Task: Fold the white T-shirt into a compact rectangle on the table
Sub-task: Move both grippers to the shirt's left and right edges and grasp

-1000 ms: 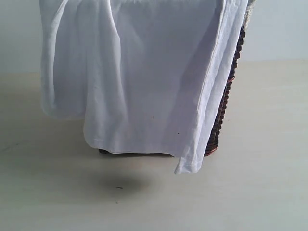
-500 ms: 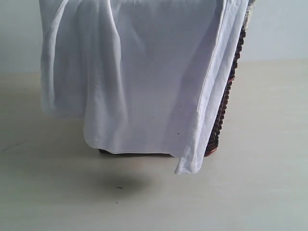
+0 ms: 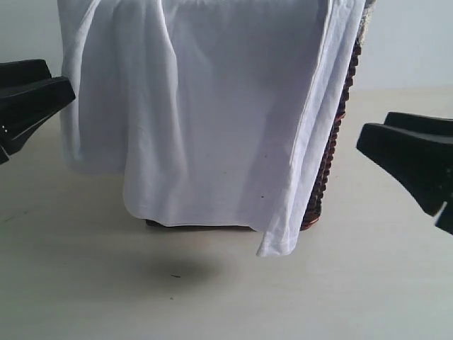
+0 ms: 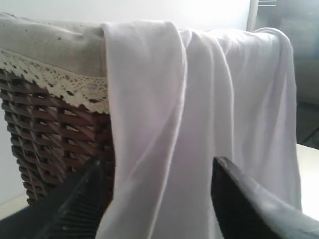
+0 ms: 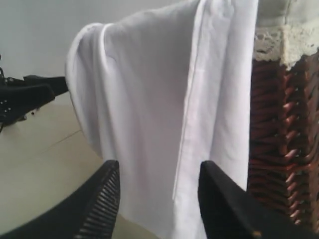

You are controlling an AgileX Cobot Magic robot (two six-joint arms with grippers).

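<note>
The white T-shirt (image 3: 212,127) hangs draped over the rim and front of a dark wicker basket (image 3: 333,156), and its hem ends just above the table (image 3: 212,297). At the left edge of the exterior view my left gripper (image 3: 60,81) is open and points at the shirt's left side, apart from it. In the left wrist view its jaws (image 4: 157,164) frame the T-shirt's (image 4: 199,124) folds without holding them. My right gripper (image 3: 374,131) is open at the right, short of the basket. Its jaws (image 5: 158,165) frame the T-shirt's (image 5: 149,99) hanging seamed edge without gripping it.
The basket (image 4: 45,149) has a beige cloth liner with a lace trim (image 4: 55,82) folded over its rim. Its woven side (image 5: 284,149) stands bare beside the shirt's right edge. The left gripper (image 5: 30,94) shows across the table (image 5: 35,164) in the right wrist view.
Both grippers have come into the exterior view from the sides and stand open. The shirt and the basket have not moved.
</note>
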